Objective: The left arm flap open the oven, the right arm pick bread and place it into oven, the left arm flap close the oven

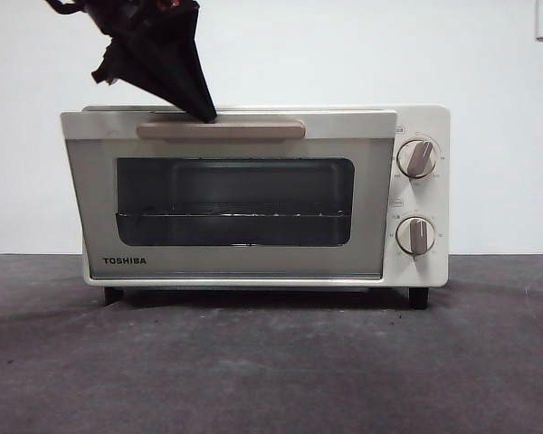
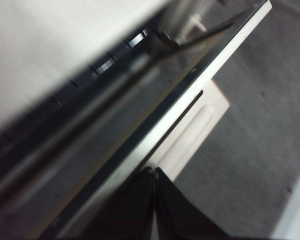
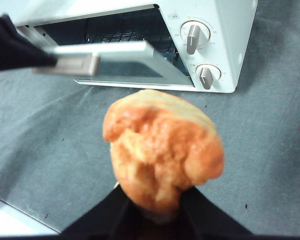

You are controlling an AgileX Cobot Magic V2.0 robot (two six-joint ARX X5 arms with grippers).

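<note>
The cream-white oven point(image 1: 425, 190) stands on the table. Its glass door point(image 1: 253, 262) is tilted partly open at the top, as the right wrist view point(image 3: 115, 50) shows. My left gripper point(image 1: 206, 114) comes from the upper left, jaws shut, its tip pressing on the beige handle point(image 1: 221, 130). In the left wrist view its tip point(image 2: 154, 172) sits at the door's top edge by the handle point(image 2: 190, 137). My right gripper point(image 3: 157, 215) is shut on the golden-orange bread point(image 3: 162, 150), held above the table in front of the oven point(image 3: 230, 30). The bread is out of the front view.
Two beige knobs point(image 1: 417, 158) sit on the oven's right side. A wire rack point(image 1: 235, 215) shows inside behind the glass. Grey table surface point(image 1: 271, 371) lies in front of the oven. A white wall stands behind it.
</note>
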